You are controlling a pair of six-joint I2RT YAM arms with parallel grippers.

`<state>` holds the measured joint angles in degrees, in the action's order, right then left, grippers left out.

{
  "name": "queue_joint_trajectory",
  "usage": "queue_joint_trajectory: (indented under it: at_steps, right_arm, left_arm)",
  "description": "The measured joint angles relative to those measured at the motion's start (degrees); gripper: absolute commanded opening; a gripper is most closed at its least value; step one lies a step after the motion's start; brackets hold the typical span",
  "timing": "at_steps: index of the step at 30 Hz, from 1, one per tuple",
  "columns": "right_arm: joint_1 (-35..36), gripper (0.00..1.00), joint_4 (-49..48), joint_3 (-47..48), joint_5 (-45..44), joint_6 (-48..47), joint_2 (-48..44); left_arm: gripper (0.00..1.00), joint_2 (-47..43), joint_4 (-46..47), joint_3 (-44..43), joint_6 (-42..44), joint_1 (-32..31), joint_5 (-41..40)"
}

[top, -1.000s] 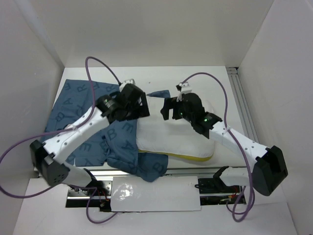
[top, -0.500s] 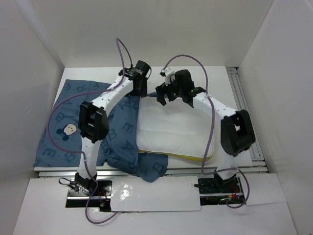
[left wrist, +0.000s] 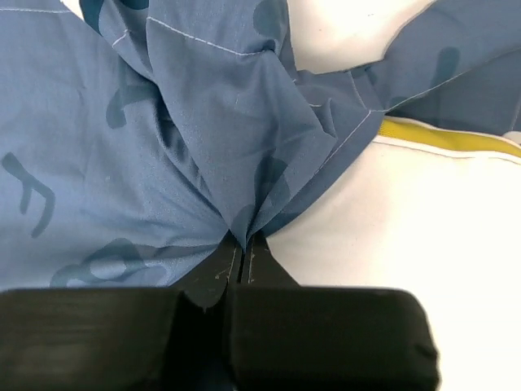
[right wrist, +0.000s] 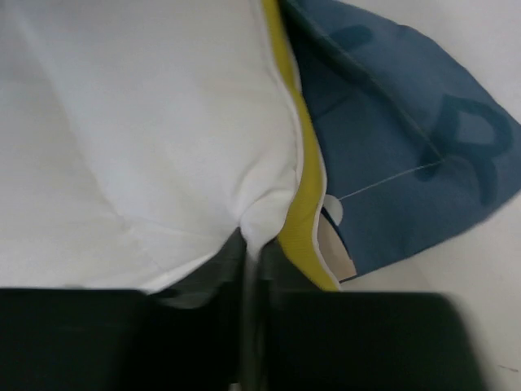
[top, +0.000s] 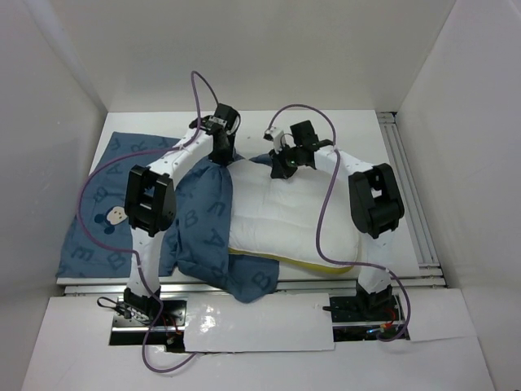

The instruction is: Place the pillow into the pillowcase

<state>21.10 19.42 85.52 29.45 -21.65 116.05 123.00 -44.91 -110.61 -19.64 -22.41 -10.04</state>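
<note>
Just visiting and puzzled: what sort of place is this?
Probably a robotics test booth, not a bedroom: plain white walls box in a table, and the cabled left arm and right arm handle a pillow.

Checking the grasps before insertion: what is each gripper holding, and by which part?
The left gripper pinches a bunched fold of the pillowcase. The right gripper pinches the pillow at its edge, beside the yellow band.

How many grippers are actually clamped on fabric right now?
2. The left gripper is shut on a bunched fold of the pillowcase; the right gripper pinches the pillow at its yellow-banded edge.
</note>
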Motion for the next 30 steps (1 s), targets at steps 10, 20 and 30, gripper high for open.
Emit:
queue_joint_trajectory:
  at_steps: [10,20,30]
  right_arm:
    - [1.31,0.0,-5.16,-7.02,-1.29,3.54,-6.82]
    - [6.64,0.0,-13.55,-13.57,-3.37,11.08,-18.62]
    - [5.84,0.0,-15.02,-15.58,-5.49,15.76,-18.08]
  left_arm:
    - [0.1,-0.44,-2.32,-5.42,1.33,-1.66,-0.46]
    - [0.74,-2.8,-2.23,-7.76,1.46,-8.26,-5.14]
    - [0.55,-3.41,-2.1,-3.45,-1.33,-8.72,-8.61]
